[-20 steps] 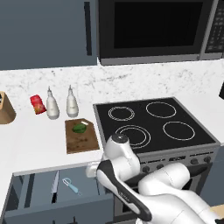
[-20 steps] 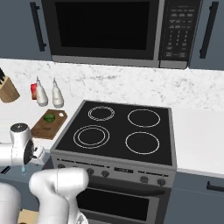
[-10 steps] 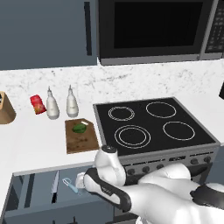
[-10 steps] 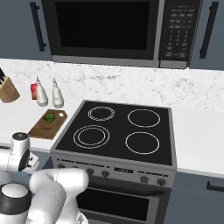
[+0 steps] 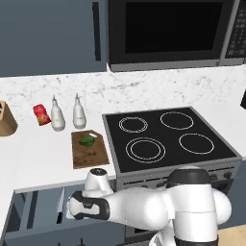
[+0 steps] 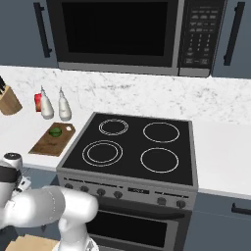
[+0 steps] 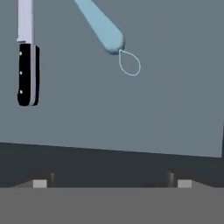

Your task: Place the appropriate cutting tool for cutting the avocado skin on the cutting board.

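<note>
The knife [image 7: 27, 72] lies in the open drawer, black handle toward me and silver blade running off the top left of the hand view. It also shows in the drawer [image 5: 59, 205] left of my lowered hand. My gripper [image 7: 112, 183] hangs open above the drawer floor, with nothing between its fingertips [image 7: 40, 183]. It sits below and right of the knife handle, apart from it. The brown cutting board [image 5: 89, 150] [image 6: 50, 140] lies on the counter left of the stove, with the dark-green avocado [image 5: 87, 140] [image 6: 55, 131] on its far end.
A light-blue peeler [image 7: 101, 27] with a wire loop lies right of the knife. A tan knife block [image 5: 6, 118], a red packet [image 5: 41, 115] and two white bottles [image 5: 57, 116] stand on the counter. The black stove [image 5: 168, 139] is to the right. The drawer front [image 5: 29, 221] sticks out.
The arm has swung down and left, from in front of the stove edge into the open drawer. The hand now hangs low over the drawer beside the knife.
</note>
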